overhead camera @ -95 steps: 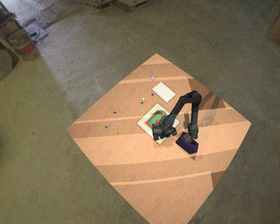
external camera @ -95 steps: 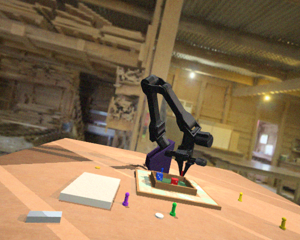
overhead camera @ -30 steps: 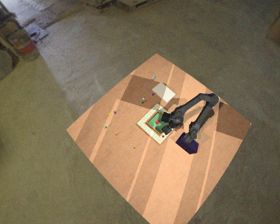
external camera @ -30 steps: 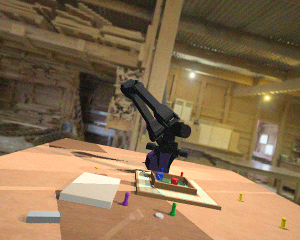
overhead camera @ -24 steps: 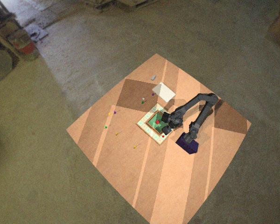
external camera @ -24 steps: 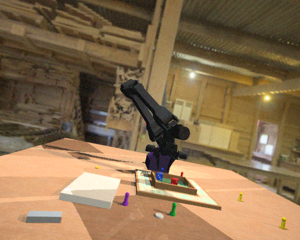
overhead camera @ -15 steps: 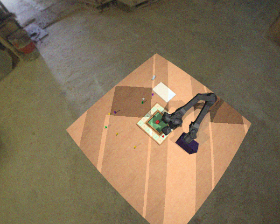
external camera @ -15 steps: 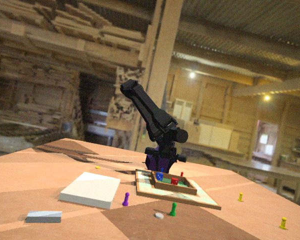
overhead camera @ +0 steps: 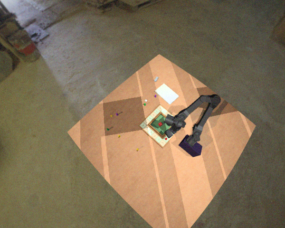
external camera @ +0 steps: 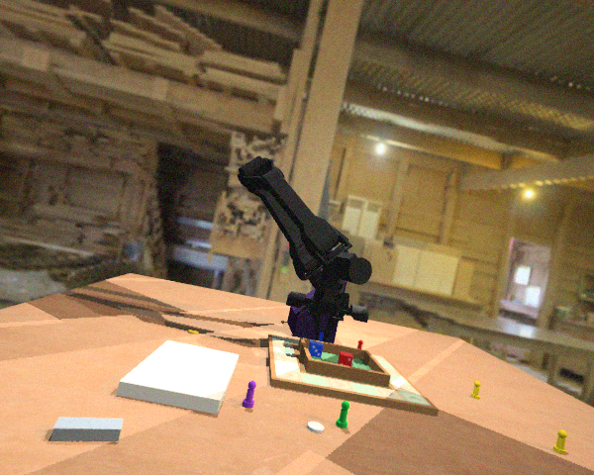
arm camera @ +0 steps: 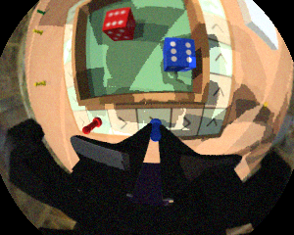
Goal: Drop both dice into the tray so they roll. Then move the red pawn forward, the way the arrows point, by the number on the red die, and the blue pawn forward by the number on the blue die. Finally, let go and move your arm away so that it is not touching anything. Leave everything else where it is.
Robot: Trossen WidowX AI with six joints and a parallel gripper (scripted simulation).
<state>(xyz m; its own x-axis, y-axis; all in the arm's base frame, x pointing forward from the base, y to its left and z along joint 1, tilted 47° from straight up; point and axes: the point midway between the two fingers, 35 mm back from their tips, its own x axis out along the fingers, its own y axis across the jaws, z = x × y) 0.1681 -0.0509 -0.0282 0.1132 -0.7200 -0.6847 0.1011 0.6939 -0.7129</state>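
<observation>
The red die [overhead camera: 160,124] [external camera: 345,358] [arm camera: 119,24] and the blue die [external camera: 315,348] [arm camera: 179,55] lie in the green-floored tray [external camera: 348,374] [arm camera: 142,98]. Each shows two rows of three pips on top in the wrist view. The red pawn [overhead camera: 166,138] [external camera: 360,344] [arm camera: 92,125] stands on the board [overhead camera: 150,131] [external camera: 338,394], on the near row left of my gripper in the wrist view. My gripper [arm camera: 155,127] is shut on the blue pawn [external camera: 321,335] [arm camera: 156,128], whose head shows between the fingertips at the near row. Its base is hidden. Arrows there point right, then up the right side.
A white slab [overhead camera: 166,93] [external camera: 182,373], grey block [overhead camera: 156,79] [external camera: 86,429], purple pawn [overhead camera: 155,96] [external camera: 248,396], green pawn [overhead camera: 144,104] [external camera: 343,415] and white disc [overhead camera: 146,100] [external camera: 315,427] lie beyond the board. Several other pawns stand farther off. The tray walls rise beside the tile row.
</observation>
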